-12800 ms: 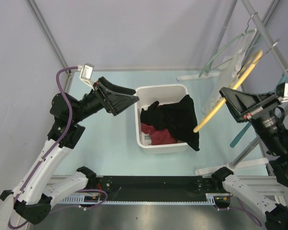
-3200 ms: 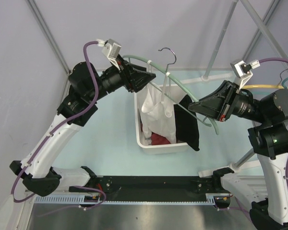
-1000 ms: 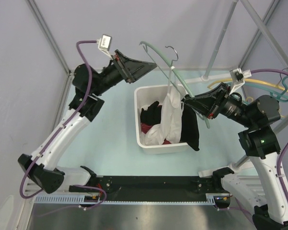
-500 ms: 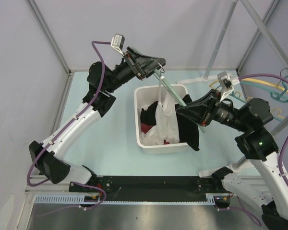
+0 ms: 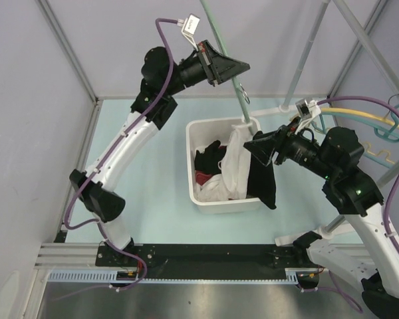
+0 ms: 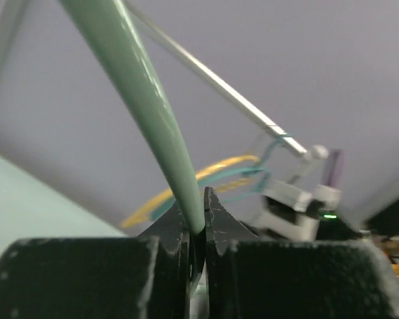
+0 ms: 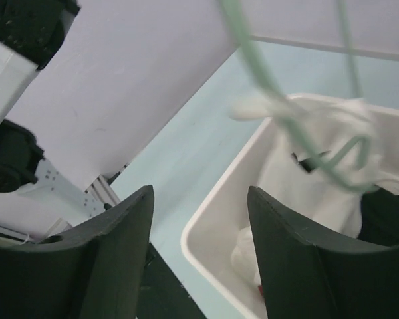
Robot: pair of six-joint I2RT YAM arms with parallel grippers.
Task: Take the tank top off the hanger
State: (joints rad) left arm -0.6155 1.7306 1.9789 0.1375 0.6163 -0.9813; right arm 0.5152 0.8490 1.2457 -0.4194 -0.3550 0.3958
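High on the left, your left claw was pinched shut on the pale green hanger — the bar ran steeply down from there toward the white bin on the counter. The white tank top was bunched around the hanger's lower end, the rest slumped inside the bin beside a black garment draped over its right rim. Your right claw hung just beside the top — fingers spread, holding nothing.

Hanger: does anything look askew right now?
Yes. The green hanger stands nearly on end, clamped by the left gripper, its lower end apparently caught in the white tank top slumped into the bin.
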